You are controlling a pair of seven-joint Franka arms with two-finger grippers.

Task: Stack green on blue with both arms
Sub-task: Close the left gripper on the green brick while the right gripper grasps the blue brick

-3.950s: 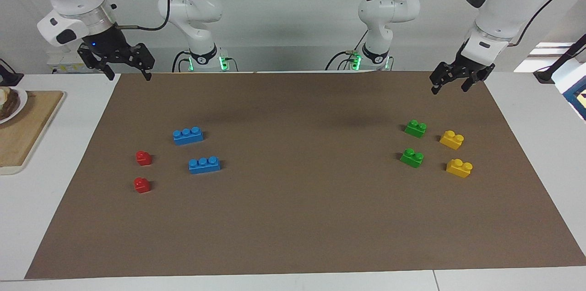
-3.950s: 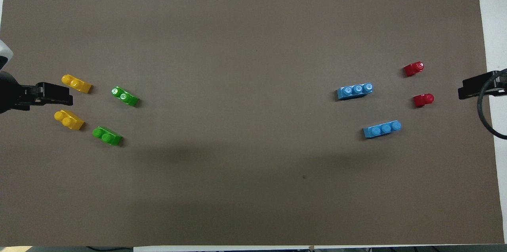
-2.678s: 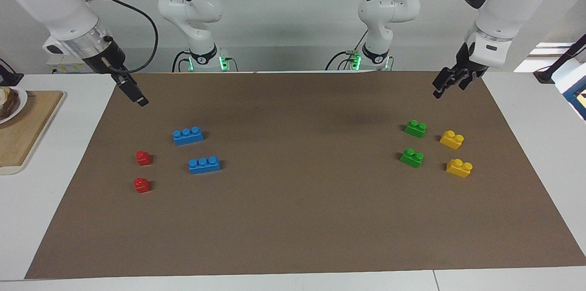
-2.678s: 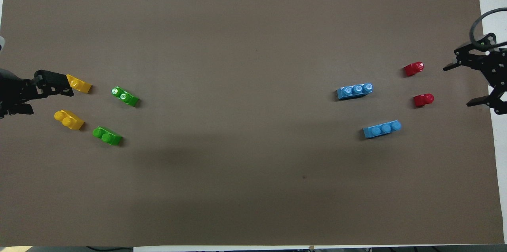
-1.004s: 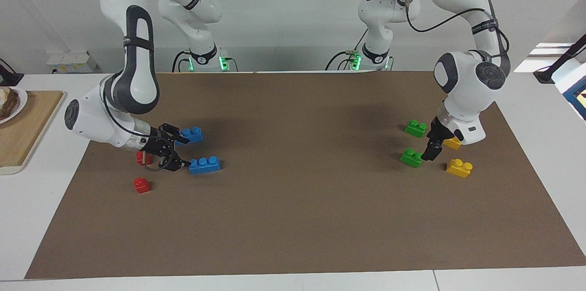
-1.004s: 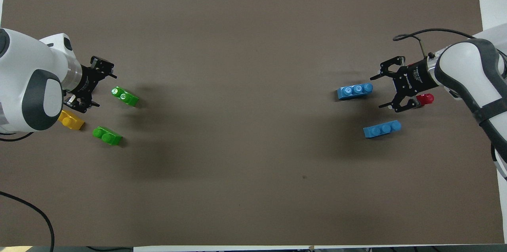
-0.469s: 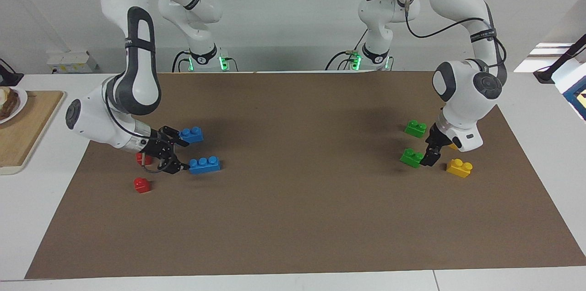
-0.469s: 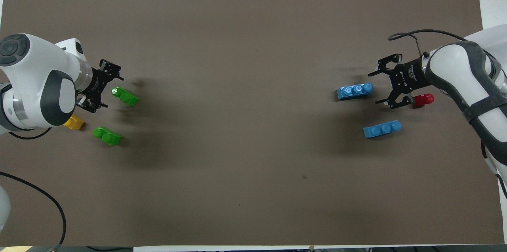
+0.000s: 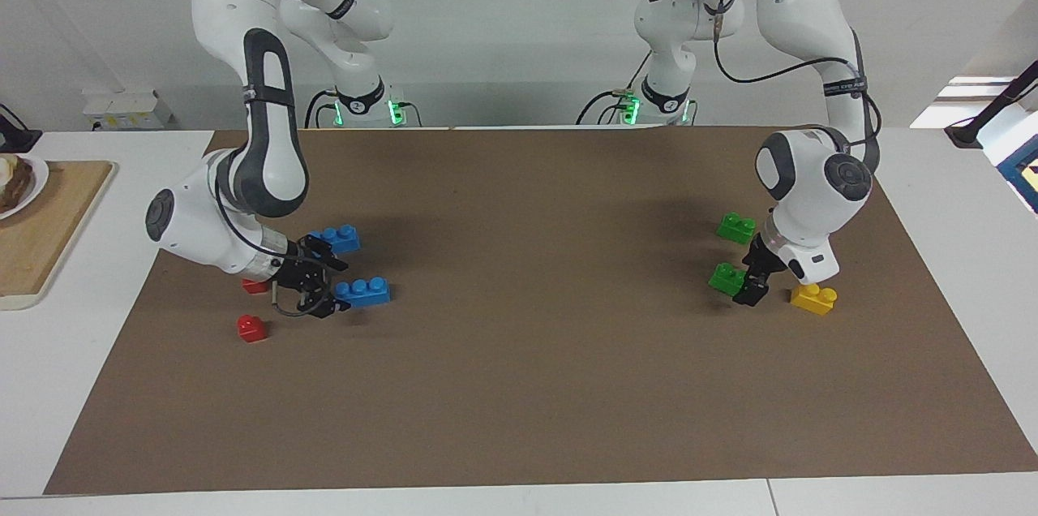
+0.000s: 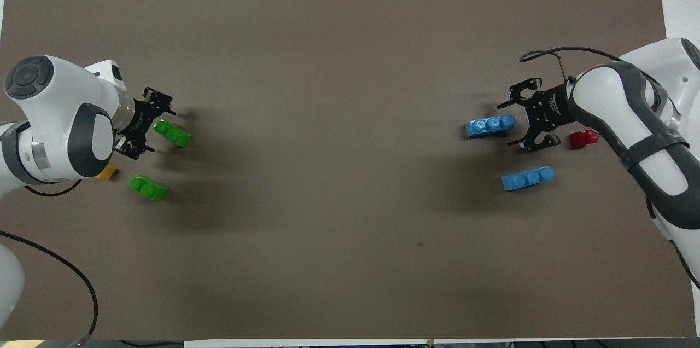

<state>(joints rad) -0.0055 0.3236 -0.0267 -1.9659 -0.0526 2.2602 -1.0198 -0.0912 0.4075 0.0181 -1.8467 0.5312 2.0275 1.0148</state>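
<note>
Two green bricks lie toward the left arm's end of the mat; the farther one [image 9: 726, 278] [image 10: 174, 134] has its end between the open fingers of my left gripper [image 9: 744, 285] [image 10: 155, 127], which is low at the mat. The nearer green brick [image 9: 735, 227] [image 10: 148, 187] lies free. Toward the right arm's end lie two blue bricks. My right gripper [image 9: 328, 289] [image 10: 507, 125] is open, low, and straddles the end of the farther blue brick [image 9: 363, 292] [image 10: 488, 126]. The nearer blue brick [image 9: 338, 238] [image 10: 528, 178] is untouched. Neither gripper holds anything.
A yellow brick [image 9: 813, 298] [image 10: 107, 173] lies beside the left wrist, partly covered from above. Red bricks [image 9: 251, 328] [image 10: 584, 139] lie by the right arm; one is partly hidden [image 9: 255, 286]. A wooden board [image 9: 45, 232] lies off the brown mat [image 9: 519, 386].
Both arms came down from above the mat's left and right ends to the bricks. In the last second each open gripper slid up to its brick's end. No brick has moved.
</note>
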